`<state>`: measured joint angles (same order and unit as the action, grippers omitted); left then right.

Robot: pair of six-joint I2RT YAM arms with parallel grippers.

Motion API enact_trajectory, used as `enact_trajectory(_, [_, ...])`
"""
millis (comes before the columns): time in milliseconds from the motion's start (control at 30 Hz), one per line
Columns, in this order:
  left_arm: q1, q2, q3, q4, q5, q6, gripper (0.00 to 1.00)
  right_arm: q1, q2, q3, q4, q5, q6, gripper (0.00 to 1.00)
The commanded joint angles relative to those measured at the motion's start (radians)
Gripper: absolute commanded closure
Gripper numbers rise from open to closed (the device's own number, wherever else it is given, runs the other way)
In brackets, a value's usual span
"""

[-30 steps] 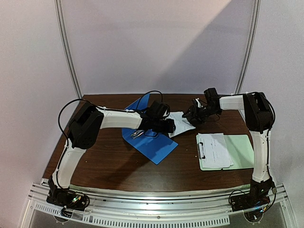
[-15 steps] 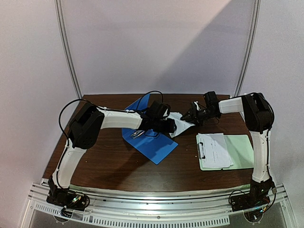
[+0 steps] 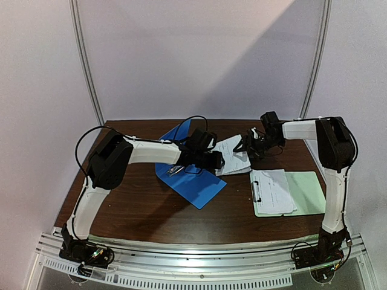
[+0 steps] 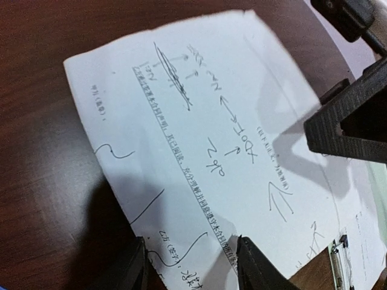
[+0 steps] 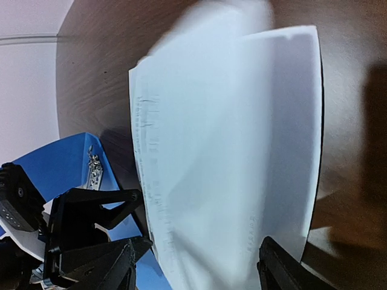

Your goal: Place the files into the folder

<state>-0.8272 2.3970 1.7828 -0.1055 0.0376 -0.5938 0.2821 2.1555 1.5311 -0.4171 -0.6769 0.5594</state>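
Observation:
The blue folder (image 3: 192,180) lies open left of centre, its clip inside; it also shows in the right wrist view (image 5: 63,163). One white file (image 3: 234,159) lies on the table between my grippers. In the left wrist view this sheet (image 4: 205,121) bears handwriting, and its near edge sits between my left gripper's (image 4: 193,272) open fingers. My right gripper (image 5: 193,275) is open, hovering over the same sheet (image 5: 230,145) from its right side. In the top view the left gripper (image 3: 214,161) and right gripper (image 3: 245,147) flank the sheet. A second file (image 3: 273,190) lies on the clipboard.
A pale green clipboard (image 3: 308,192) with a metal clip lies at the right, near the right arm's base. The dark wooden table (image 3: 145,208) ends at a rail in front. A wall with two upright poles stands behind.
The sheet between the grippers has spread out flatter and further right on the table. The right gripper has shifted slightly right and its arm has straightened. The left arm has barely moved.

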Motion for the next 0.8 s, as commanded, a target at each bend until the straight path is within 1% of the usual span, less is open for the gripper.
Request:
enact_trajectory(0, [0.013,0.049,-0.028,-0.021,0.016,0.006,0.50,0.007,-0.042,-0.026,-0.112,0.083,-0.008,0.31])
enact_trajectory(167, [0.013,0.052,-0.032,-0.018,0.015,0.006,0.50,0.008,-0.070,-0.033,-0.150,0.155,-0.008,0.29])
enact_trajectory(233, [0.013,0.055,-0.031,-0.012,0.020,0.004,0.50,0.008,-0.078,-0.051,-0.123,0.123,-0.011,0.30])
enact_trajectory(367, [0.013,0.060,-0.031,-0.001,0.039,0.002,0.51,0.010,-0.053,-0.086,-0.033,0.006,0.019,0.35])
enact_trajectory(467, [0.012,0.062,-0.031,0.007,0.064,-0.002,0.51,0.017,-0.023,-0.089,-0.013,-0.010,0.028,0.39])
enact_trajectory(533, [0.013,0.059,-0.033,0.014,0.078,-0.007,0.51,0.019,-0.010,-0.088,-0.011,-0.010,0.027,0.44])
enact_trajectory(633, [0.013,0.049,-0.037,0.017,0.081,-0.014,0.52,0.018,-0.005,-0.089,-0.029,0.032,0.016,0.50])
enact_trajectory(767, [0.016,0.037,-0.040,0.019,0.082,-0.015,0.54,0.019,-0.002,-0.092,-0.055,0.079,-0.013,0.67])
